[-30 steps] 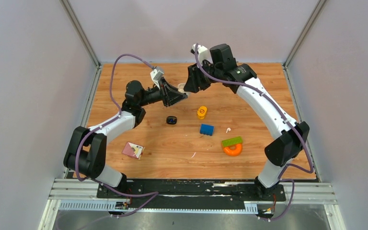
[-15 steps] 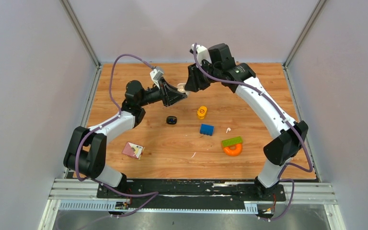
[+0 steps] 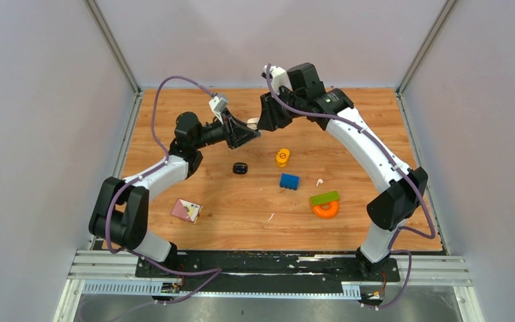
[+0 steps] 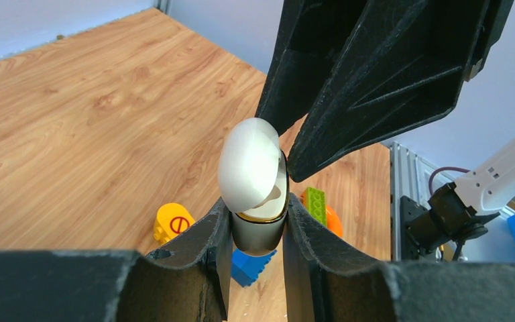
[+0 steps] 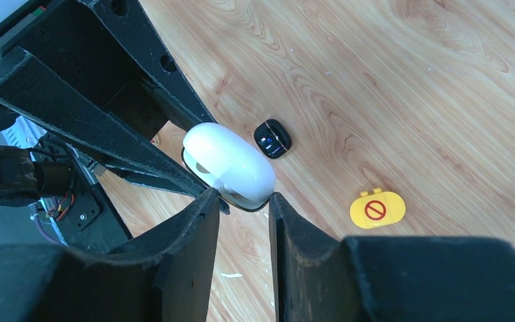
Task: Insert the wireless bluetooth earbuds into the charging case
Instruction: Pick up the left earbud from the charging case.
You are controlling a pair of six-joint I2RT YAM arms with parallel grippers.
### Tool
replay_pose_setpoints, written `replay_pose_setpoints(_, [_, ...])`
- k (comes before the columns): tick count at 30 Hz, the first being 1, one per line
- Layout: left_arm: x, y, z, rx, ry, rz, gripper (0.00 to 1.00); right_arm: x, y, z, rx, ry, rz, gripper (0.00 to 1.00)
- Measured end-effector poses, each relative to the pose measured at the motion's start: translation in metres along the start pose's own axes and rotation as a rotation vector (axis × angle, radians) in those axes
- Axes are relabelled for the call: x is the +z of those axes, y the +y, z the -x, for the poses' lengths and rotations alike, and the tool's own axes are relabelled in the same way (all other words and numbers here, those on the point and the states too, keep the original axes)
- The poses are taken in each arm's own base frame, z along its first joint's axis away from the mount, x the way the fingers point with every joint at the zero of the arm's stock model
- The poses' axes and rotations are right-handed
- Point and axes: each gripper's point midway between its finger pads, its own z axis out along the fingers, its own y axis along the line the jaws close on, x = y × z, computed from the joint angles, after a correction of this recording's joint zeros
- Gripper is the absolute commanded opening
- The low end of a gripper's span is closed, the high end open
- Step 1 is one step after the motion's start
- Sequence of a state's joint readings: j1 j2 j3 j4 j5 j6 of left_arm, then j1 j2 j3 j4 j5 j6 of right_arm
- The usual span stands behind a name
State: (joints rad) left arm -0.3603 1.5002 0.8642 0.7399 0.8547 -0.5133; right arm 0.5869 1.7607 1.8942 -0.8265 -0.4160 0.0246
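Note:
My left gripper [image 3: 255, 131] [image 4: 259, 209] is shut on a white charging case [image 4: 253, 176], held upright above the back of the table with its lid partly lifted. The case also shows in the right wrist view [image 5: 229, 164]. My right gripper [image 3: 262, 123] [image 5: 243, 196] is partly closed, its fingertips at the case's lid edge. A white earbud [image 3: 319, 182] lies on the table right of centre. A small white piece [image 3: 271, 217] lies nearer the front. A black pebble-shaped case [image 3: 241, 168] [image 5: 272, 139] lies under the grippers. No black earbuds show.
A yellow block [image 3: 282, 157] [image 5: 377, 209], a blue brick [image 3: 289, 181], a green brick [image 3: 324, 198] on an orange ring [image 3: 326, 210] and a pink card [image 3: 186, 210] lie on the wooden table. Grey walls close the back and sides.
My right arm has shifted slightly left and back, staying at the case's lid. My left gripper still holds the white case in the same place.

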Motion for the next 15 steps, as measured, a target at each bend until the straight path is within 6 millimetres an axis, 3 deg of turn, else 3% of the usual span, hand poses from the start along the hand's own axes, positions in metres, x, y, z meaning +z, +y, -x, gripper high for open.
replay_pose_setpoints(15, [-0.0002, -0.0009, -0.0025, -0.004, 0.01, -0.005, 0.0, 0.0009, -0.0022, 0.0057, -0.011, -0.013, -0.033, 0.38])
